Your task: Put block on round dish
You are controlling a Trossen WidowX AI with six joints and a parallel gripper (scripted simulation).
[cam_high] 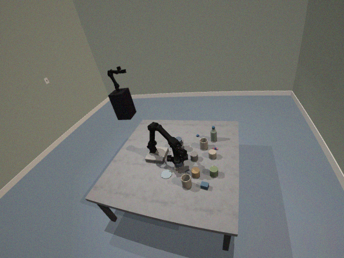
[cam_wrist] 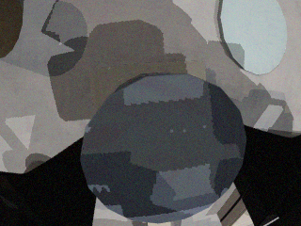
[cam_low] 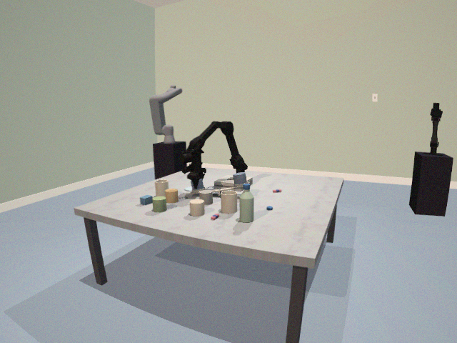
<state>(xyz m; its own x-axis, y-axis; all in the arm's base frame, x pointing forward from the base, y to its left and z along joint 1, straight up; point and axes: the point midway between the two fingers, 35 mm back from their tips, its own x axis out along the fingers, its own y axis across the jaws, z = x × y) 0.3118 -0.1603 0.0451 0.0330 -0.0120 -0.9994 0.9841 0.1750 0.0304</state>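
Note:
My gripper (cam_high: 178, 164) (cam_wrist: 156, 128) is shut on one blue-grey cup (cam_low: 200, 184) (cam_wrist: 165, 148), with a finger on each side of it. This cup is at the end of the balance (cam_low: 226, 190) closer to the dish. The arm hides much of the balance in the top view. The other blue-grey cup (cam_high: 179, 141) (cam_low: 239, 178) stands at the far end, beyond the arm. The pale round dish (cam_high: 166, 174) (cam_low: 188, 189) (cam_wrist: 256, 33) lies close beside the held cup, with nothing on it. No hidden block shows. Whether the held cup is raised is hard to tell.
An orange can (cam_high: 195, 172) (cam_low: 171, 196), a grey can (cam_high: 194, 156) and a tan mug (cam_high: 186, 181) stand near the gripper. Farther off are a green can (cam_high: 214, 171), a cream can (cam_high: 212, 154), another mug (cam_high: 203, 144), a bottle (cam_high: 213, 135) and a blue box (cam_high: 205, 185).

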